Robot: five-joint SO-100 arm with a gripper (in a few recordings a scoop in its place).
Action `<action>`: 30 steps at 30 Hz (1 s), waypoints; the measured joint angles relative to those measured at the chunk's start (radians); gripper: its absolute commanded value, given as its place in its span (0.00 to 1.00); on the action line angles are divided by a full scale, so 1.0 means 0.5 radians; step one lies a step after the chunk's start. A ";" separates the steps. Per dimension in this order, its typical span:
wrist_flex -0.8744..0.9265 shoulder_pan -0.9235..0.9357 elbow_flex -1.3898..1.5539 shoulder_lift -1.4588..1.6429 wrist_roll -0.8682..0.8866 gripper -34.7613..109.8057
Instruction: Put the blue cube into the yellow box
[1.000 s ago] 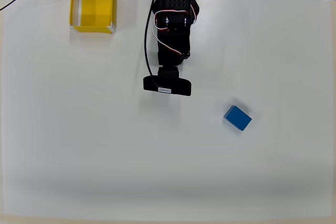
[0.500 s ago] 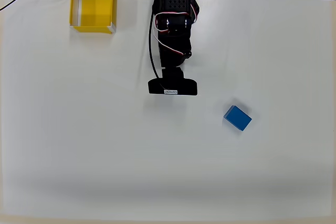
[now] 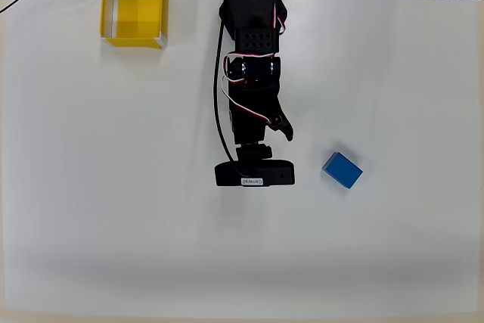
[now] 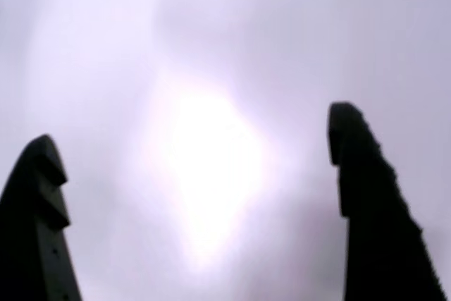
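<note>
Bare table (image 3: pixel 113 209) apparently lies between gripper (image 4: pixel 197 139) and blue cube (image 3: pixel 342 169).

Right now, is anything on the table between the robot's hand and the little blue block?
Nothing visible: bare white table lies between the open end effector and the blue cube. The way to the yellow box is crossed by the arm itself.

We find the arm (image 3: pixel 253 73) extended further across the tabletop (image 3: pixel 113 209) than a second ago; its camera block (image 3: pixel 254 174) has travelled down the overhead view and now lies level with, and nearer to, the blue cube (image 3: pixel 342 169).
</note>
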 measured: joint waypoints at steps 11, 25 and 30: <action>-0.098 -0.374 -0.773 -0.853 0.071 0.56; -0.206 -0.788 -1.160 -1.393 0.074 0.56; -0.236 -0.819 -1.190 -1.516 0.089 0.56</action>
